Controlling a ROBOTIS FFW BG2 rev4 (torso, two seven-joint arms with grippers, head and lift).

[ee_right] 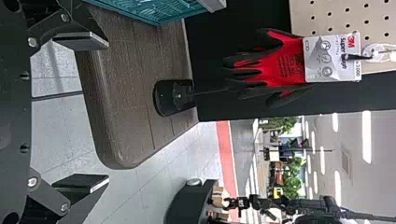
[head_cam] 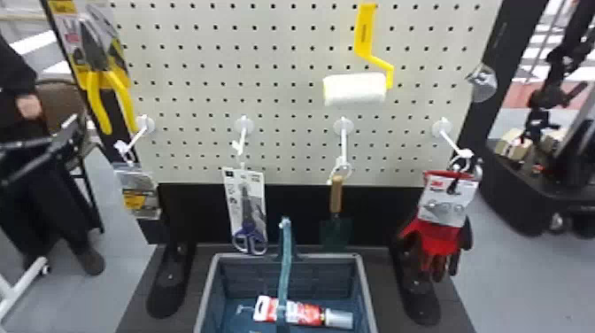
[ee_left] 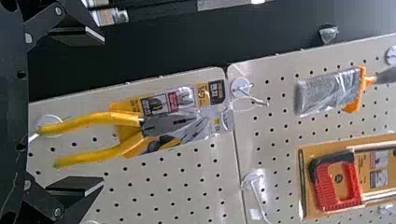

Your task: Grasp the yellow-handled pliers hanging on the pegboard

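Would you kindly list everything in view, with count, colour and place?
pegboard: one, cream, behind basket
pliers: one, yellow-handled, pegboard's upper left
roller: one, white, yellow handle, upper pegboard
hooks: four, white, row across pegboard
pack: one, grey-yellow, leftmost hook
scissors: one, blue-handled, second hook
trowel: one, wooden-handled, third hook
gloves: one pair, red-black, rightmost hook
hacksaw: one, red-handled, pegboard above pliers
basket: one, blue-grey, below pegboard
tube: one, red-white, inside basket
left gripper: one, black, jaws open, facing pliers
right gripper: one, black, jaws open, facing gloves
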